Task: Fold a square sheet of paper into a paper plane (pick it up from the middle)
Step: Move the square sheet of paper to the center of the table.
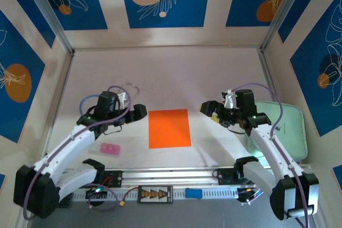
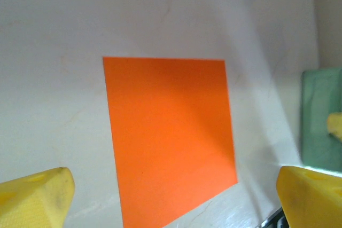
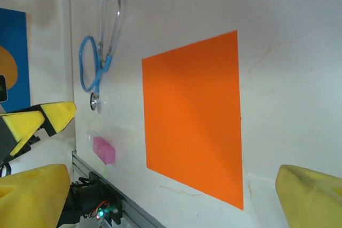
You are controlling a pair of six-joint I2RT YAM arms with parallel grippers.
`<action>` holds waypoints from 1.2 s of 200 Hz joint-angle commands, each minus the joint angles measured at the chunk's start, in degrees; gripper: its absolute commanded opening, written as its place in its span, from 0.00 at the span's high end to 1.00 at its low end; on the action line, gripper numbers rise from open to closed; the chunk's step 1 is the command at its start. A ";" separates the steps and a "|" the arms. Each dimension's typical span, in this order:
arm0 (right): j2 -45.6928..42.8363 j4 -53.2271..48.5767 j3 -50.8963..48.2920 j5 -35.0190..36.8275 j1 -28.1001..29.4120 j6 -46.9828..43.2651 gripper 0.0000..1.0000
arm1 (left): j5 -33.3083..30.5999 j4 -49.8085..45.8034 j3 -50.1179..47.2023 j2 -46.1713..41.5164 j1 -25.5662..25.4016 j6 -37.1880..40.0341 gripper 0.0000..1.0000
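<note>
So, from the top camera the thin bright orange square sheet of paper point(image 1: 169, 128) lies flat on the white table point(image 1: 160, 73), between the two arms. The left fingers point(image 1: 140, 111) and right fingers point(image 1: 207, 107) sit just off its side edges, both spread wide, gripping nothing. Left wrist cam: the sheet point(image 2: 168, 137) lies flat ahead of the parted yellow tips. Right wrist cam: flat sheet point(image 3: 195, 118) again, with a small pink rectangular block point(image 3: 103, 149) lying near it.
</note>
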 commanded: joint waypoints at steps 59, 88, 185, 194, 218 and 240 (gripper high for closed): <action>-3.41 3.09 -1.02 -3.91 -3.54 2.83 0.01 | -9.09 -4.26 9.31 12.95 -12.90 4.58 0.08; -3.70 1.71 -1.09 -4.62 -3.20 2.93 0.01 | -12.50 -6.92 13.61 18.74 -16.22 4.17 0.11; -1.00 -5.14 -2.01 10.97 1.91 10.75 0.01 | -16.51 -15.77 30.07 40.37 -26.97 -0.68 0.12; -0.96 -5.46 -2.10 11.53 1.58 11.21 0.01 | -16.67 -15.83 31.16 42.05 -27.72 -1.32 0.12; -1.23 -6.24 -2.17 12.81 0.21 10.81 0.01 | -15.40 -14.65 32.21 45.92 -28.22 -3.43 0.11; -2.30 -6.48 -2.33 14.04 -0.27 9.67 0.01 | -13.98 -12.73 31.56 47.64 -28.33 -4.49 0.11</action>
